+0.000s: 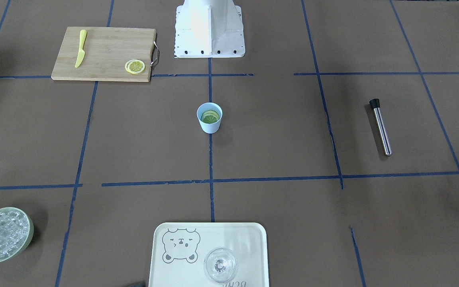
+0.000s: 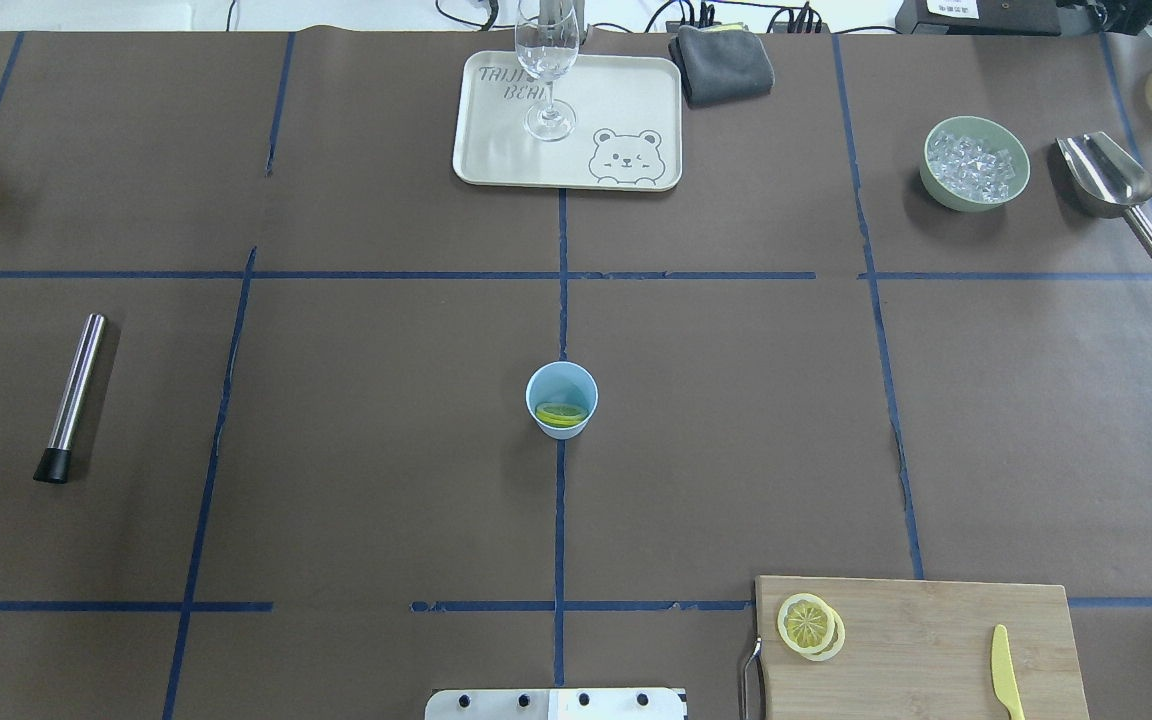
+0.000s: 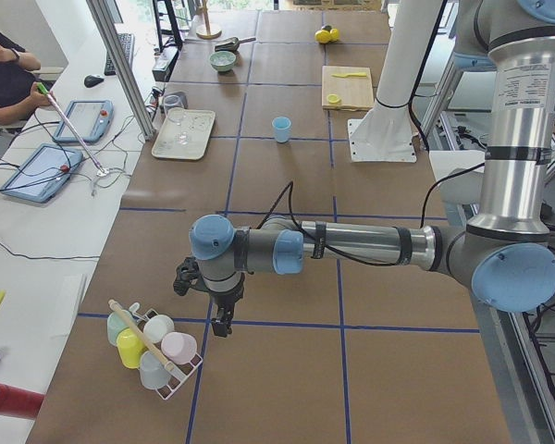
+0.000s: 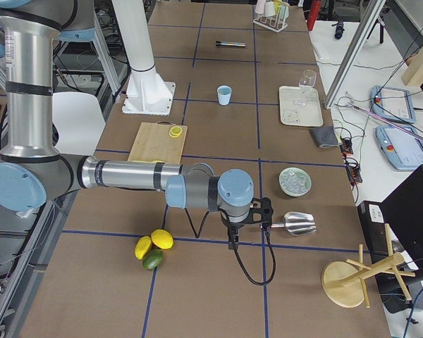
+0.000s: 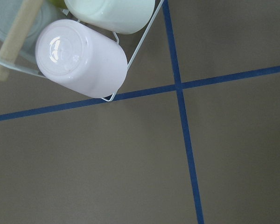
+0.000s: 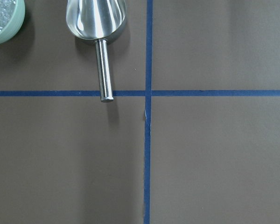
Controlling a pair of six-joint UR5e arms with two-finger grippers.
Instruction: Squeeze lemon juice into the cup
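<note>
Cup (image 2: pixel 561 385): light blue. Lemon (image 2: pixel 806 623): yellow rind, pale segmented flesh. Worktop (image 2: pixel 386 450): brown, blue grid lines. Tray (image 2: pixel 496 150): cream, grey bear print. Knife (image 2: pixel 1004 685): yellow. Bowl (image 2: pixel 974 204): green.

A robotics lab. A long desk (image 2: pixel 336 450) covered in brown paper is marked into squares with blue tape (image 2: pixel 560 520), and a large grey and blue robot arm (image 3: pixel 351 245) reaches over it. A white side bench (image 3: pixel 28 277) holds control tablets (image 3: pixel 44 173).
</note>
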